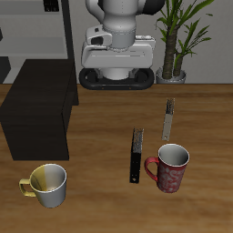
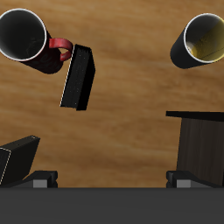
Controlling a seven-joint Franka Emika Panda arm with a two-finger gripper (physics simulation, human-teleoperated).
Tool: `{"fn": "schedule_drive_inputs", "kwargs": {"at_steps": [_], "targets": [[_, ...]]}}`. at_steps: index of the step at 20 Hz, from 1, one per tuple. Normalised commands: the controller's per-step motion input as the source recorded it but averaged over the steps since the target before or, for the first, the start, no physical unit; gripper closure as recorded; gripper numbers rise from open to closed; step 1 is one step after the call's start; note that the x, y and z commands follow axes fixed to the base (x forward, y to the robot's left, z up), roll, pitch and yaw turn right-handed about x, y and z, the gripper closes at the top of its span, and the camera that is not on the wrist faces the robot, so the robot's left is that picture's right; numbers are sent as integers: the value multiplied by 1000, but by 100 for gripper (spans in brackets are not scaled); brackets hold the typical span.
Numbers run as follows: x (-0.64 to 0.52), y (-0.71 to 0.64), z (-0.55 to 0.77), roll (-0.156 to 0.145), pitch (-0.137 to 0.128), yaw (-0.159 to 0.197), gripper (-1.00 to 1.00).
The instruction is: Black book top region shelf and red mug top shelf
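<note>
The black book [image 1: 136, 155] stands on its long edge on the table, close beside the red mug [image 1: 170, 168], which is upright near the front edge. Both also show in the wrist view, the book [image 2: 79, 77] and the mug [image 2: 22, 35], with the mug's red handle towards the book. The blackish-brown shelf [image 1: 41, 109] stands at the table's side with a bare flat top; its corner shows in the wrist view [image 2: 199, 140]. My gripper [image 2: 109, 182] hangs high above the table near the robot's base [image 1: 116, 64], open and empty, fingertips far apart.
A yellow-and-cream mug [image 1: 47, 185] stands near the front edge in front of the shelf and shows in the wrist view [image 2: 206, 39]. A thin grey book [image 1: 168, 118] lies behind the red mug. A tall grey rack [image 1: 36, 27] and a potted plant [image 1: 177, 36] stand at the back.
</note>
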Motion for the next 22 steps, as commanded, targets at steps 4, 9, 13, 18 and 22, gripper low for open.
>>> {"fn": "schedule_drive_inputs", "kwargs": {"at_steps": [4,9,13,18,22], "targets": [[362,42,-12,-15,-28,31,-100],[411,-78,-45,-34,-20,-18,-100],[286,6,-104,-17,-21,-17,-100],[284,236,-368,-20,-28,-57,-100],[140,222,-246,-17,-54,0,-100]]}}
